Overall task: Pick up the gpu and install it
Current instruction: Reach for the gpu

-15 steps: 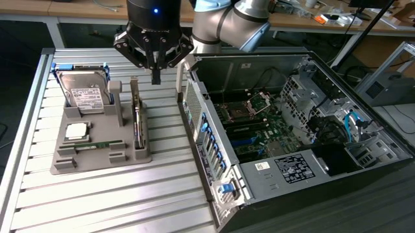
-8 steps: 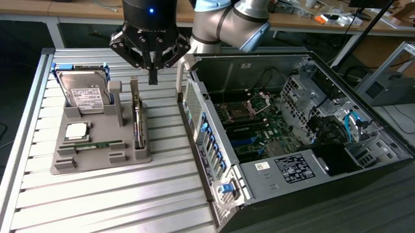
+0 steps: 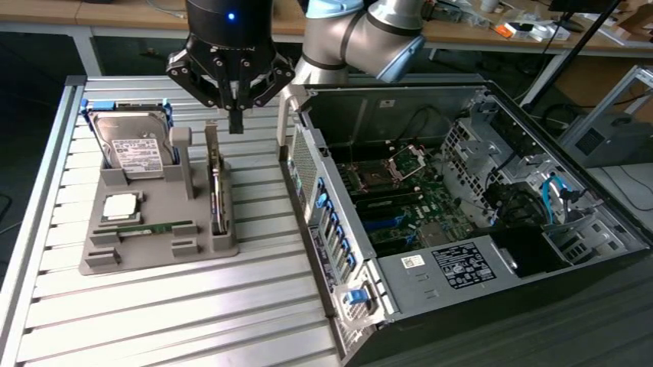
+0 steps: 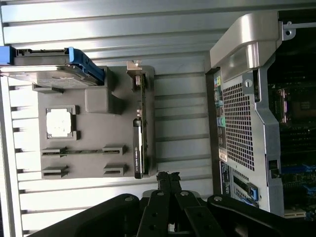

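While the gripper (image 3: 235, 124) hangs empty, jaws pressed together, above the gpu (image 3: 216, 187) standing on edge in its grey holder (image 3: 153, 256), centre over the card's top edge; keep the descent plumb.

You have a slatted metal tabletop (image 3: 153, 321) (image 4: 123, 29) carrying a gray parts tray (image 3: 143, 248) (image 4: 98, 133). At one end of the tray, a hard drive (image 3: 138, 149) (image 4: 44, 71) in a blue caddy stands on edge. A square processor chip (image 3: 121, 205) (image 4: 59, 122) lies flat between it and a green memory stick (image 3: 153, 227) (image 4: 81, 151). At the exterior view's right, your tower computer case (image 3: 324, 222) (image 4: 242, 123) lies open, its motherboard (image 3: 429, 202) exposed.
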`<state>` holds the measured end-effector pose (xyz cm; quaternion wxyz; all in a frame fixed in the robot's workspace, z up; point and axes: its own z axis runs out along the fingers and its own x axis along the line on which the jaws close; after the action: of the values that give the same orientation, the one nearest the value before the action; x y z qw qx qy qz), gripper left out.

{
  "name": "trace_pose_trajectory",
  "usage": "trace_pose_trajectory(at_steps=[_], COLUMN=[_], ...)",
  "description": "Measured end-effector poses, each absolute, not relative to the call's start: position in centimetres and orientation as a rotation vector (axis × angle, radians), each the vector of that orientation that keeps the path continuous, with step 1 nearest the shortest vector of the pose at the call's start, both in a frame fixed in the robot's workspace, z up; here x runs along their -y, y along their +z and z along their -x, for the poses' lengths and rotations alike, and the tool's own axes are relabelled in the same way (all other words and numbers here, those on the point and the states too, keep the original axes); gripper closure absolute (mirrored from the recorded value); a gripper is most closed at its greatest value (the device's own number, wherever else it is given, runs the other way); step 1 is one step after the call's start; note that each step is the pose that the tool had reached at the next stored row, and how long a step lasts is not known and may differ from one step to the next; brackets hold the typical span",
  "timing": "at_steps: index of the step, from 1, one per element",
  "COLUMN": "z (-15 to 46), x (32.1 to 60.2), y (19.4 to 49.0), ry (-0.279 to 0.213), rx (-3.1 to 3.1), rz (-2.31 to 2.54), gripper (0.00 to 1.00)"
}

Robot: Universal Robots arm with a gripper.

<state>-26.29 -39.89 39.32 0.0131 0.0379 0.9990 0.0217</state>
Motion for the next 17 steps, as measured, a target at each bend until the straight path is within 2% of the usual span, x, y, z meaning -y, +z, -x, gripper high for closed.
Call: trace_pose_trajectory(at_steps=[17], z=[28.6], x=[39.9], y=[39.3], ry=[0.068], rx=[-3.112], rz=[-0.118], gripper=[0.89])
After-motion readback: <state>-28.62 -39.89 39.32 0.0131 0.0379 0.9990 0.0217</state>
